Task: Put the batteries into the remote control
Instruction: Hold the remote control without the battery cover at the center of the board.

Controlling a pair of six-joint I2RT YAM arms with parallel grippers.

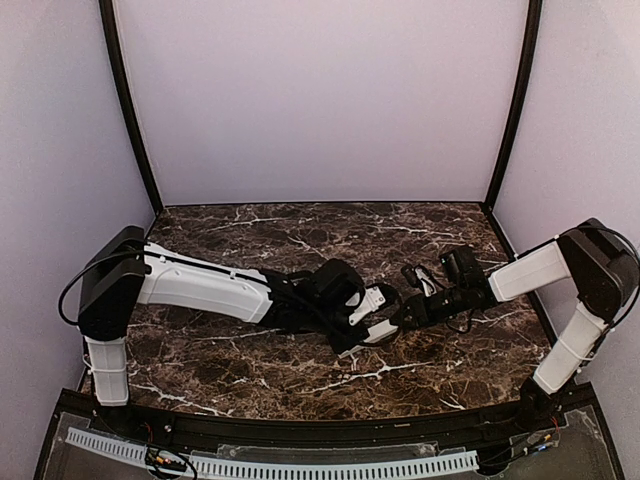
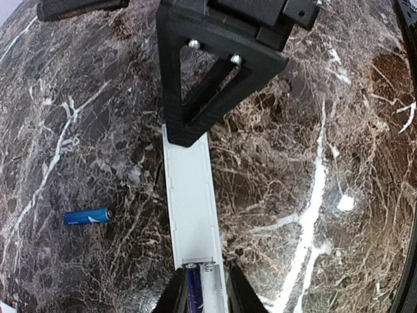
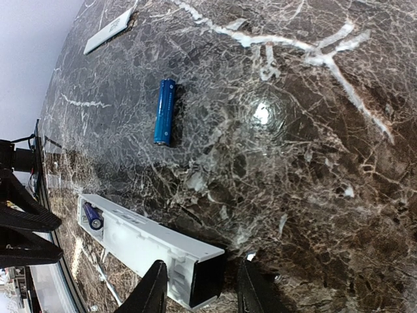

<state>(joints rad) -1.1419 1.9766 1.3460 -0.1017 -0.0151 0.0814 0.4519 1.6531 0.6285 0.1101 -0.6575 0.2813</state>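
The white remote control point(image 2: 191, 195) lies on the dark marble table with its battery bay open. My left gripper point(image 2: 203, 297) is open over the bay end. One blue battery point(image 2: 193, 287) sits in the bay's left slot, and the other slot shows only its spring. In the right wrist view this battery point(image 3: 92, 215) shows at the remote's point(image 3: 140, 238) far end. My right gripper point(image 3: 199, 290) is open and straddles the remote's dark end, with a gap on one side. A second blue battery point(image 2: 86, 216) lies loose on the table beside the remote, also in the right wrist view point(image 3: 165, 111).
A flat white cover piece point(image 3: 107, 30) lies farther off on the table. In the top view both arms meet at mid-table, the left gripper point(image 1: 365, 335) facing the right gripper point(image 1: 405, 318). Purple walls close in the table on three sides.
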